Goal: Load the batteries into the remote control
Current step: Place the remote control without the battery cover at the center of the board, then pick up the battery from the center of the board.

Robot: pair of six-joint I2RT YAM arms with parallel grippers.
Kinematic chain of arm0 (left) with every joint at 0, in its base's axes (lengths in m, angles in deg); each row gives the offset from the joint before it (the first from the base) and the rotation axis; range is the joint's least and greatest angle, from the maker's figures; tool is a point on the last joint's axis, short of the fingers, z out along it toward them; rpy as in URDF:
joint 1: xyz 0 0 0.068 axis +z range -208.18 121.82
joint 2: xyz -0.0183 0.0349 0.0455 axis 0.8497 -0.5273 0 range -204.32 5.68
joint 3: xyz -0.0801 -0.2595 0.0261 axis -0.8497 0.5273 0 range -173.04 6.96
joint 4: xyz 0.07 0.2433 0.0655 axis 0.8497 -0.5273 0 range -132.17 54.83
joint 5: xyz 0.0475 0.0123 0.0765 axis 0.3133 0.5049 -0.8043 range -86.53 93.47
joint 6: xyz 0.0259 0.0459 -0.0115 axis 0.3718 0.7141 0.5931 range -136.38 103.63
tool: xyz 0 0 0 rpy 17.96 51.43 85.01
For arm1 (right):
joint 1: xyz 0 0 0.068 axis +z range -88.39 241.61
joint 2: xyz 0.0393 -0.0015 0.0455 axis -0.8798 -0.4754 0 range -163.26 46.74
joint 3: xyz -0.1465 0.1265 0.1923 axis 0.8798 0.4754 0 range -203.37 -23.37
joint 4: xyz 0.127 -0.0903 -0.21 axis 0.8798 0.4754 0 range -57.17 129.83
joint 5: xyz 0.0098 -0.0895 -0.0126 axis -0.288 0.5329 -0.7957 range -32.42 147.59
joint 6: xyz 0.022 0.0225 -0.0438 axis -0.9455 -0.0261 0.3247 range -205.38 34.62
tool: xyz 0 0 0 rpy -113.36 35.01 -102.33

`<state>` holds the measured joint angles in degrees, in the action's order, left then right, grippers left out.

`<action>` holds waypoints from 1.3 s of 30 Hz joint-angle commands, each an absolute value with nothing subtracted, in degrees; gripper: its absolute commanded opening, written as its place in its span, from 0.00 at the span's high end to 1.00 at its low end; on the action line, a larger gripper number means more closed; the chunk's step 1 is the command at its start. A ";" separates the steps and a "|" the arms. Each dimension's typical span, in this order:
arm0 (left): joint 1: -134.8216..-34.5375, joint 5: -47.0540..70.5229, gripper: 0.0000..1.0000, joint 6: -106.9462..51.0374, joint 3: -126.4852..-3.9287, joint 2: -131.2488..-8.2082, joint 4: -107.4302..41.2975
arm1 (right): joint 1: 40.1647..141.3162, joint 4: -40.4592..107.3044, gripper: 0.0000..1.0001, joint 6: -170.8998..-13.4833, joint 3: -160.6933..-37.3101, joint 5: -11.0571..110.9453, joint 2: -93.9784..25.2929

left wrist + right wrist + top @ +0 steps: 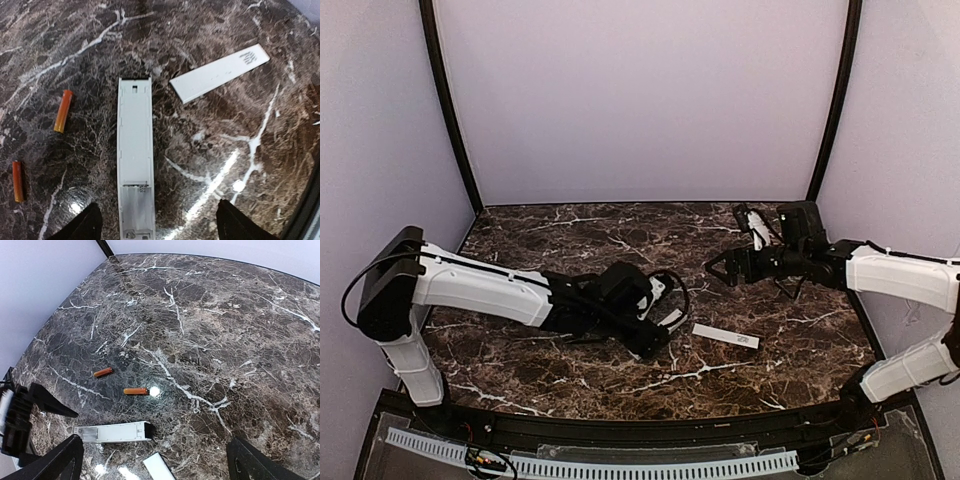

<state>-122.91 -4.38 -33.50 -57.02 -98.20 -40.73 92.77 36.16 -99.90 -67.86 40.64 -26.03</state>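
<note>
- At the lower centre of the left wrist view, the remote control (135, 155) lies back side up on the marble table (225, 150). It runs straight up the frame, with its battery recess (136, 200) uncovered at the bottom end.
- The left gripper (157, 229) stands wide, one dark fingertip on each side of the remote's lower end. Neither fingertip touches it, and nothing is held.
- At the left of that frame, clear of the remote, lie the upper battery (63, 111) and, closer to the left edge, the lower battery (18, 181). Both are flat on the table.
- In the upper right, the battery cover (220, 72), a flat white strip, lies slanted. Its lower end is just beside the remote's top end, with a gap between them.
- In the right wrist view, the right gripper (155, 462) is spread wide and empty above the table. The remote and both batteries sit in the lower left of its frame.
- In the top view, the right gripper is at middle right, apart from the left one.
</note>
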 commanded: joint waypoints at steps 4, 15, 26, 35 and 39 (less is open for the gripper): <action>-112.88 3.21 0.11 -32.98 -57.76 -84.54 -46.47 | 92.27 36.87 0.01 -95.64 -69.87 33.94 -29.42; -103.69 2.05 0.32 -30.57 -60.79 -86.01 -59.98 | 90.50 37.38 0.01 -94.52 -70.97 29.65 -33.72; -102.66 3.23 0.58 -27.84 -68.11 -97.80 -65.09 | 89.73 36.85 0.01 -93.92 -70.62 28.09 -35.32; -102.65 7.67 0.60 -24.31 -74.45 -104.27 -65.93 | 89.40 36.55 0.01 -93.23 -69.96 27.22 -35.30; -102.65 6.04 0.63 -23.84 -77.78 -107.45 -69.51 | 89.06 36.46 0.01 -93.20 -69.70 27.09 -35.35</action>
